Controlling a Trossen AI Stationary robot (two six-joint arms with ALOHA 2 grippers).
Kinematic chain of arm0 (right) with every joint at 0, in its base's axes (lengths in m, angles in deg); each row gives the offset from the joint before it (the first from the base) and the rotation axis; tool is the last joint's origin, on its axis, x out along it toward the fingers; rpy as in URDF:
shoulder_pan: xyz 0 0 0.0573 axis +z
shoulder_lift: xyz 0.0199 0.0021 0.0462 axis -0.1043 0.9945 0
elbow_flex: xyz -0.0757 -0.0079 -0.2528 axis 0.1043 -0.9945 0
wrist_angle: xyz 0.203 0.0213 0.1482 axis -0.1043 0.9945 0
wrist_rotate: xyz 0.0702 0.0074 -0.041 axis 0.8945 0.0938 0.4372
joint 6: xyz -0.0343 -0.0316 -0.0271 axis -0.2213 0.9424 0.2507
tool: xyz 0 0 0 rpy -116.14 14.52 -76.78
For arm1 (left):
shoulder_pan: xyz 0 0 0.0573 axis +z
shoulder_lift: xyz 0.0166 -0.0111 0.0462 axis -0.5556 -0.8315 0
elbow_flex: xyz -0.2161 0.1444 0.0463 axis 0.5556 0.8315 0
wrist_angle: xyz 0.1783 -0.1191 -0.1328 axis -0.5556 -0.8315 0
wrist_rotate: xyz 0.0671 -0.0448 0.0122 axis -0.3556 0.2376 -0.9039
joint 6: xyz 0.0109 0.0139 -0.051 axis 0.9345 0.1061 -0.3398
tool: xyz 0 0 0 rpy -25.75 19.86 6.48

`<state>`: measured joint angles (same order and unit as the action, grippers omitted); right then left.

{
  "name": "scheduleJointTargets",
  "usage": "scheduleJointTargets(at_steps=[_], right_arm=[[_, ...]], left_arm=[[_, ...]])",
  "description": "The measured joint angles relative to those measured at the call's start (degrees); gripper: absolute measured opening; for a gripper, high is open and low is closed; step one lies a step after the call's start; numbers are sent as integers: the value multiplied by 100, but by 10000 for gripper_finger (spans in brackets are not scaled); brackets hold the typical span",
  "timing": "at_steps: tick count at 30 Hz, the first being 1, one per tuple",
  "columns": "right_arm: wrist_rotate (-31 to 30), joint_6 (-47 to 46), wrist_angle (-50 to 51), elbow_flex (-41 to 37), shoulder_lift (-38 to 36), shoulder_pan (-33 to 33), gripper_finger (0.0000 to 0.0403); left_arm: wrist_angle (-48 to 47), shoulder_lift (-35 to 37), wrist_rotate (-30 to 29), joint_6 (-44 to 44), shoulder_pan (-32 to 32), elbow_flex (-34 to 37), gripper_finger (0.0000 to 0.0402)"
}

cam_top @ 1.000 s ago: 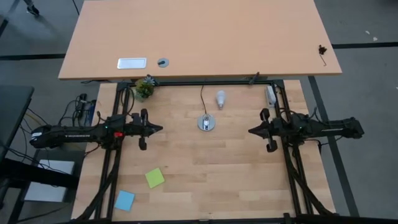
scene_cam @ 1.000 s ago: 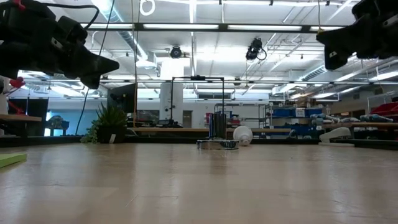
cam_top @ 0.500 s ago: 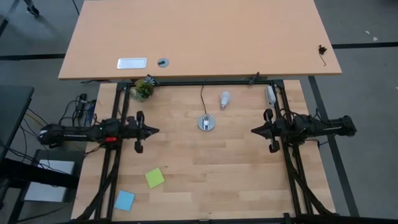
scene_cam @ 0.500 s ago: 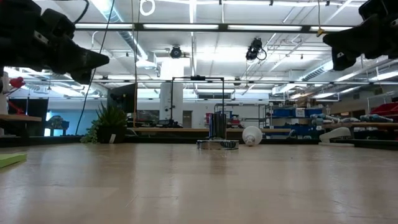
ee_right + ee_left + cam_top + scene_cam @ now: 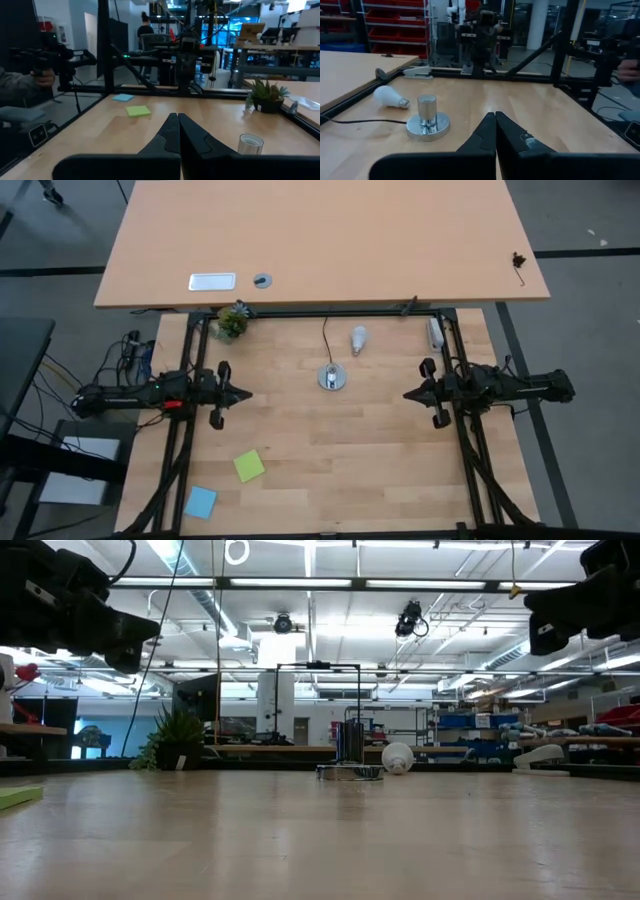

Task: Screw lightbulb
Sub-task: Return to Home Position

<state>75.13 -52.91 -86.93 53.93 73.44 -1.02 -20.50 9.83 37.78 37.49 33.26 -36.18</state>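
The white lightbulb (image 5: 357, 338) lies on its side on the wooden table, behind the socket; it also shows in the low view (image 5: 397, 758) and the left wrist view (image 5: 390, 96). The round silver socket disc (image 5: 332, 377) stands at the table's middle, its black cord (image 5: 324, 340) running to the far edge; it also shows in the left wrist view (image 5: 427, 125) and the right wrist view (image 5: 249, 144). My left gripper (image 5: 246, 392) hovers at the table's left, shut and empty (image 5: 495, 119). My right gripper (image 5: 405, 393) hovers at the right, shut and empty (image 5: 178, 119).
A small potted plant (image 5: 232, 322) stands at the far left corner. A white object (image 5: 434, 332) lies at the far right. A green note (image 5: 249, 466) and a blue note (image 5: 200, 501) lie near the front left. A second table (image 5: 320, 240) stands beyond.
My left gripper has drawn back toward the table's left edge, away from the socket, still shut. The lightbulb has rolled a little toward the right and part of the way back.
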Motion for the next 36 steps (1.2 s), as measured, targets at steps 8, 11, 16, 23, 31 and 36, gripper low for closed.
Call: scheduleJointTargets(at_steps=[8,11,16,23,31,36], right_arm=[[736,-310,-377,-253,12,-850,0],[779,-330,-379,-253,7,-1004,0],[647,-318,-330,-253,7,-1150,0],[-125,-260,-31,-253,15,-1186,7],[-133,85,-27,-253,17,-1186,24],[-139,-57,-26,-253,17,-1186,18]], left_arm=[[66,-1,415,-44,398,-4,0],[98,-9,485,-49,466,0,0],[169,-9,480,-47,568,31,0],[175,-9,426,-42,651,31,5],[182,-9,424,-32,651,33,9],[186,-9,422,-42,651,33,10]])
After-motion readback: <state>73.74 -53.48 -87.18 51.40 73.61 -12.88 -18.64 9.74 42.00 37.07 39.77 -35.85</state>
